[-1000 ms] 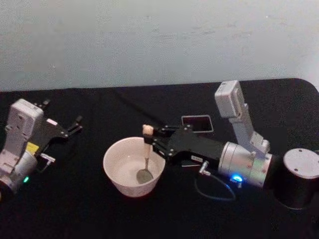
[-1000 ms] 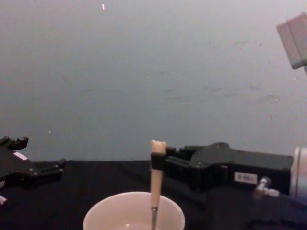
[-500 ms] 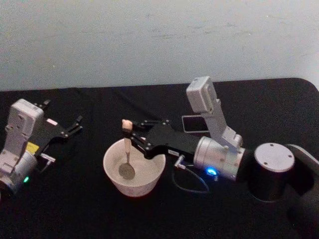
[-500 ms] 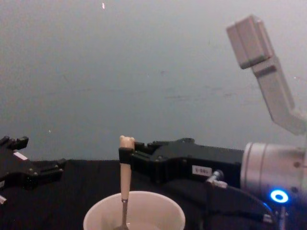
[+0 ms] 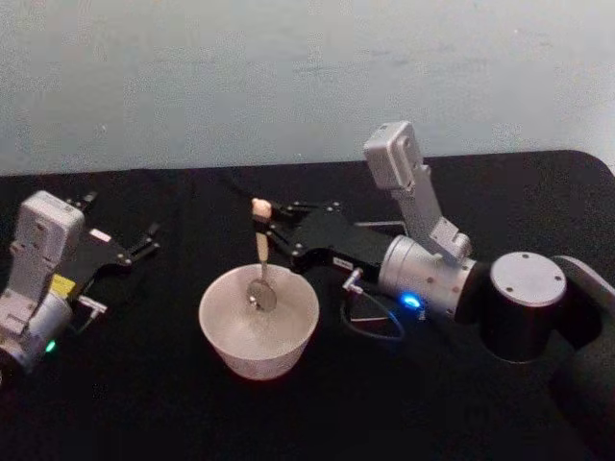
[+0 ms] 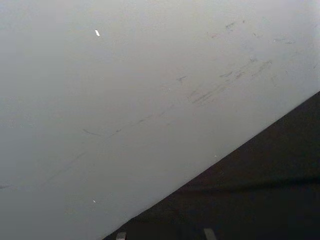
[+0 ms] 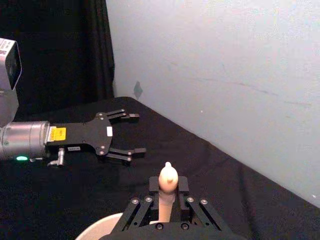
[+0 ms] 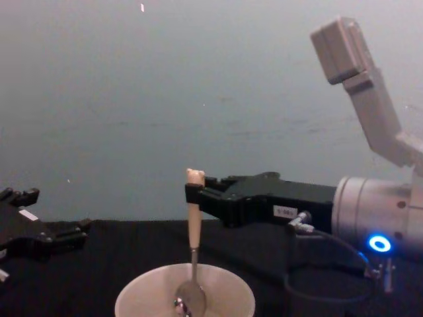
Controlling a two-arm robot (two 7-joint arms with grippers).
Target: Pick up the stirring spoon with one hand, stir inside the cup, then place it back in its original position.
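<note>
The stirring spoon (image 5: 260, 264) stands upright with its steel bowl down in the cup (image 5: 252, 357), near the far rim. Can't tell if it touches the bottom, and the chest view cuts off the cup's lower part. The right claw (image 5: 266, 229) comes in from the right and pinches the beige handle just under the bear head. The left claw (image 5: 120, 219) is parked off to the left over the black bench (image 5: 144, 403), fingers spread wide, holding nothing.
</note>
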